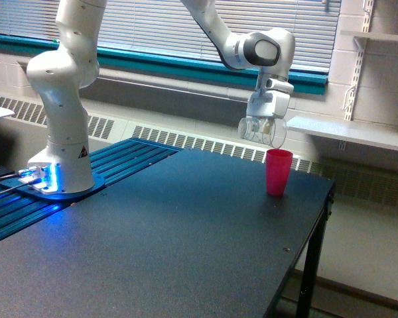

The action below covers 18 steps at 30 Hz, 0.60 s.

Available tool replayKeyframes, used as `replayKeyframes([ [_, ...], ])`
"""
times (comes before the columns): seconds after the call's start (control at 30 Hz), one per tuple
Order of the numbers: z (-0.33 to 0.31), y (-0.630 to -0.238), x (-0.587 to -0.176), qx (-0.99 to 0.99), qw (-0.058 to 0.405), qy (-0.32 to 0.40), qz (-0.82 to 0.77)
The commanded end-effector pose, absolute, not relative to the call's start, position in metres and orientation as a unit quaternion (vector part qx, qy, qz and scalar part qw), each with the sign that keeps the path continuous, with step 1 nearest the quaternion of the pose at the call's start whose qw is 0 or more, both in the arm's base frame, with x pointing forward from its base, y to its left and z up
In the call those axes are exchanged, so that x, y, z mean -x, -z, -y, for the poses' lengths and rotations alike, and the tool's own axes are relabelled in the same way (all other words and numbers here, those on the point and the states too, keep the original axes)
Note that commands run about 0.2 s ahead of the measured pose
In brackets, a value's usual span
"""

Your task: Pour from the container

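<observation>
On the exterior view's left, the arm's white base [60,152] stands on the blue slatted surface beside the dark table [172,238]. Further right, the tool [264,126] hangs in the air, clamped on 1 clear container [262,131], which lies tipped on its side just below it. The pink cup [278,171] stands upright beneath, slightly right, apart from the container.

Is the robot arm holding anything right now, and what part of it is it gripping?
Yes. The gripper holds the clear container, tipped on its side above the pink cup; the exact grip spot is unclear.
</observation>
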<state>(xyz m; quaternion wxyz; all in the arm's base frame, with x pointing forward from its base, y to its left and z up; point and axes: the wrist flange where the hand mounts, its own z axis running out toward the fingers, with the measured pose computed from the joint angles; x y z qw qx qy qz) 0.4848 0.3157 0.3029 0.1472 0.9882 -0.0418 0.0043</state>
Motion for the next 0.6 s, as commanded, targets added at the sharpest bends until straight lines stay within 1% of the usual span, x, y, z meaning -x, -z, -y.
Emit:
replayKeyframes([
  [0.03,-0.315,-0.315,-0.486,-0.989,0.143,-0.018,0.044],
  [0.6,-0.310,-0.330,-0.484,-0.989,0.133,-0.046,0.056],
])
